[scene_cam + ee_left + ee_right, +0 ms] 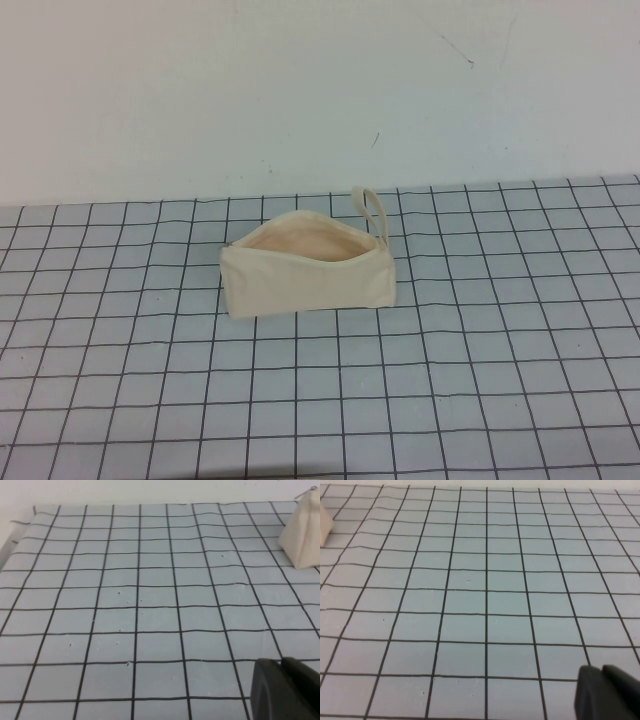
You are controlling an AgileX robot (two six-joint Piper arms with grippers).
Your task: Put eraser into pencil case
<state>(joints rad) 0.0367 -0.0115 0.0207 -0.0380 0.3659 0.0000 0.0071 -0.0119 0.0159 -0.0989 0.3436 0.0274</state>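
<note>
Nearest you, left gripper and right gripper hung over the gridded mat, both closed, while the pencil case gaped open, with no eraser visible, possibly already inside.

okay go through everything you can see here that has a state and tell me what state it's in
pencil case: unzipped, mouth open upward, standing on the grid mat, loop strap sticking up at its right end.
eraser: not visible on the mat or in the visible part of the pouch.
left gripper: moving slowly above the mat, only a dark corner shows.
right gripper: parked above the mat, only a dark corner shows.
</note>
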